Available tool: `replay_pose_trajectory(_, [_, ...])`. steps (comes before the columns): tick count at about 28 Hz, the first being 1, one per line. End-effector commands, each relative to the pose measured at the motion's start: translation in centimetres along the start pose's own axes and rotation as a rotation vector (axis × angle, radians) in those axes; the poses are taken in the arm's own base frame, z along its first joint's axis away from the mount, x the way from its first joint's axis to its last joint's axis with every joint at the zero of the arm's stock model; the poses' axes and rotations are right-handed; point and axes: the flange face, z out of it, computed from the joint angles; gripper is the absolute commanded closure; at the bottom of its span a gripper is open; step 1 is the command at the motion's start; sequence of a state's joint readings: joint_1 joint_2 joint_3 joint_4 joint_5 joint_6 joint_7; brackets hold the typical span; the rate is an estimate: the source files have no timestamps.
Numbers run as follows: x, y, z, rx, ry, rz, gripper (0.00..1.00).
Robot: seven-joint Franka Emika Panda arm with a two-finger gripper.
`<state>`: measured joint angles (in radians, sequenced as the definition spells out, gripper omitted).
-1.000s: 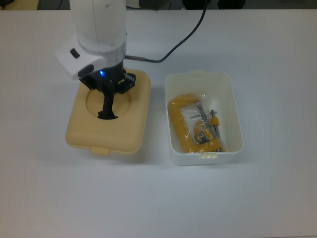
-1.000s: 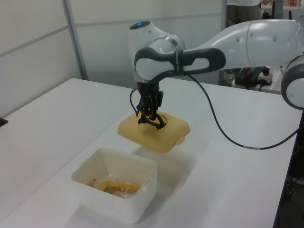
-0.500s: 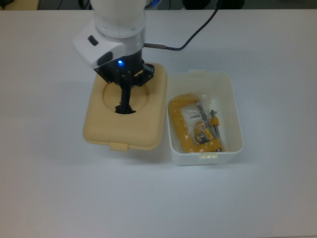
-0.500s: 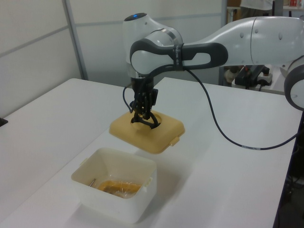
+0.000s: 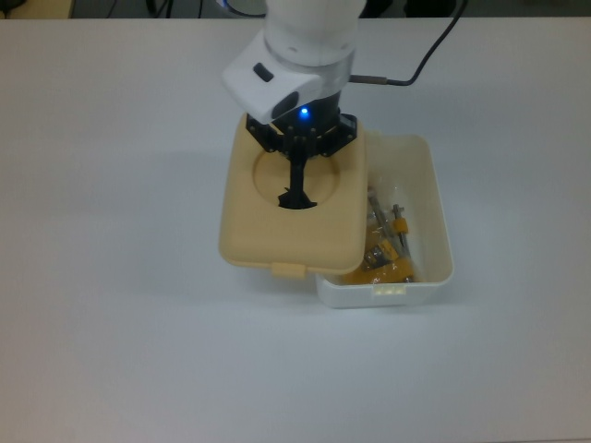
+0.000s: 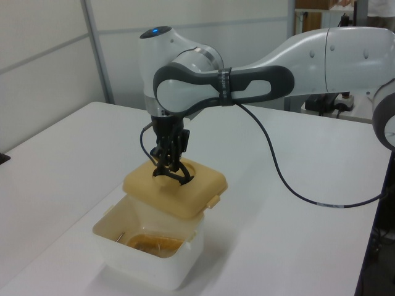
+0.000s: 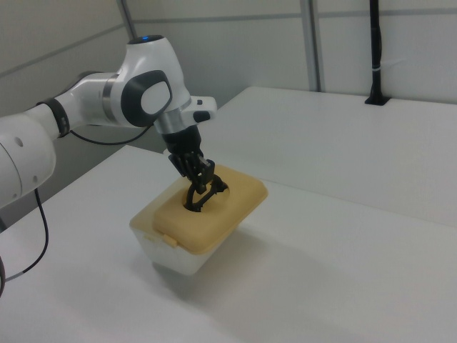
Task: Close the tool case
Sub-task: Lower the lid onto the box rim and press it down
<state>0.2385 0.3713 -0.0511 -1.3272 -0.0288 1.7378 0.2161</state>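
Observation:
The tan lid (image 5: pixel 268 235) hangs in the air, slightly tilted, over the top view's left half of the white box (image 5: pixel 436 231). My gripper (image 5: pixel 298 181) reaches down into the lid's round recess and is shut on the black handle (image 5: pixel 297 197). In the left view the lid (image 6: pixel 185 198) floats just above the far part of the box (image 6: pixel 145 262), with the gripper (image 6: pixel 170 170) on its handle. The right view shows the lid (image 7: pixel 221 214) over the box (image 7: pixel 171 261), held by the gripper (image 7: pixel 201 190). The box's uncovered half shows the yellow clamp (image 5: pixel 390 268).
A black cable (image 5: pixel 420 66) runs from the wrist toward the far table edge in the top view. The white arm (image 6: pixel 259 74) stretches in from the left view's right. White table (image 5: pixel 120 305) surrounds the box.
The gripper has carried the lid rightward in the top view, from beside the box to partly over it. The box and clamp stayed where they were.

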Motion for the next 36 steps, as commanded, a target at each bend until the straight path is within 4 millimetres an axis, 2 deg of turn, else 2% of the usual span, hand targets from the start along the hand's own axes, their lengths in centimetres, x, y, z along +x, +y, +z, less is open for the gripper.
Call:
replay_pose_trajectory(1, [-0.3, -2.2, -0.3, 0.01, 0.006, -0.001, 1.0])
replay_pose_trajectory(12, [-0.2, -6.0, 0.3, 0.024, 0.063, -0.059, 1.0])
replay_pose_trajectory(14, [-0.1, -6.9, 1.3, 0.025, 0.057, -0.073, 1.0])
replay_pose_trajectory(21, [-0.8, -9.4, 1.4, 0.027, 0.065, -0.113, 1.0])
replay_pose_trajectory(34, [-1.1, -11.2, 2.6, 0.031, 0.047, -0.14, 1.0])
replay_pose_trajectory(36, [-1.1, -11.2, 2.7, 0.031, 0.046, -0.137, 0.28])
